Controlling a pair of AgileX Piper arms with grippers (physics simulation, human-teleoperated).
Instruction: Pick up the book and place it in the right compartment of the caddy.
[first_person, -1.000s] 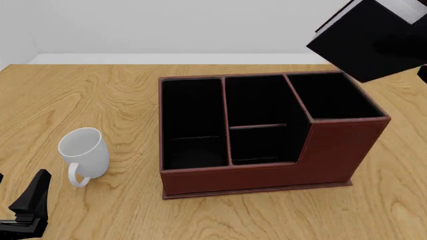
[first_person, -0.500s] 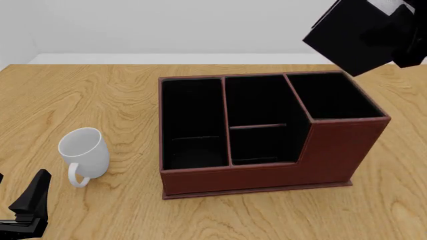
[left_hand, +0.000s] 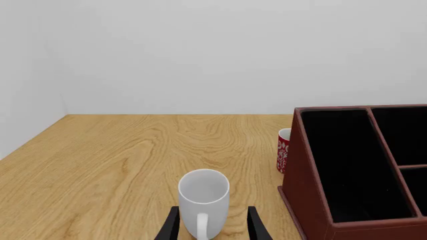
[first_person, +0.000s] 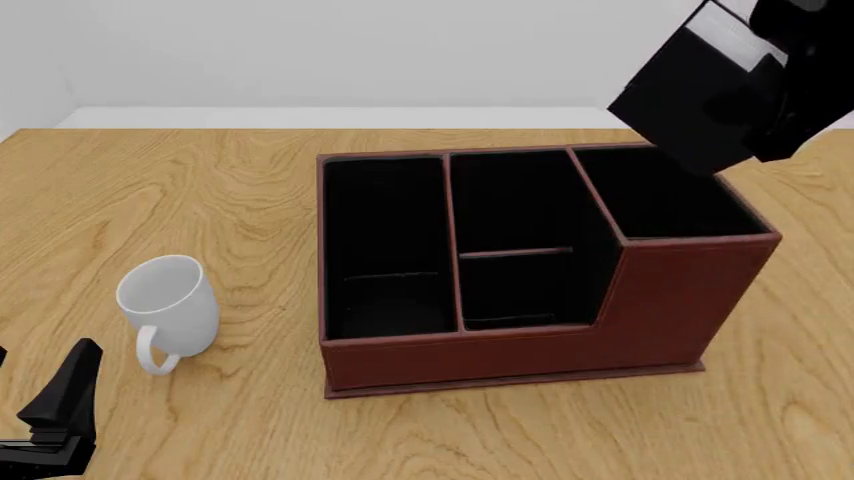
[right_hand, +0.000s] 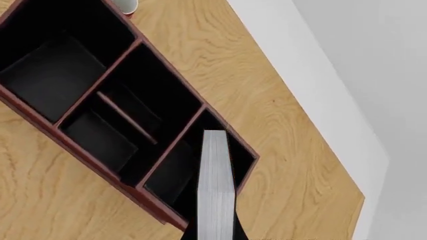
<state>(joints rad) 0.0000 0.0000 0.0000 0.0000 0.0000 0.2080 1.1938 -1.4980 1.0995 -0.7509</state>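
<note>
The book (first_person: 694, 95) is being held clamped in the right end effector (first_person: 787, 80), tilted, in the air above the far side of the caddy (first_person: 534, 300), approx. over the right compartment (first_person: 661, 190). Transport step is being carried out; next, book needs squaring w/ the compartment walls & lowering in. Left end effector (left_hand: 210, 227) is being kept idle, fingers spread, near the white mug (first_person: 167, 305) on the table (first_person: 160, 190)
</note>
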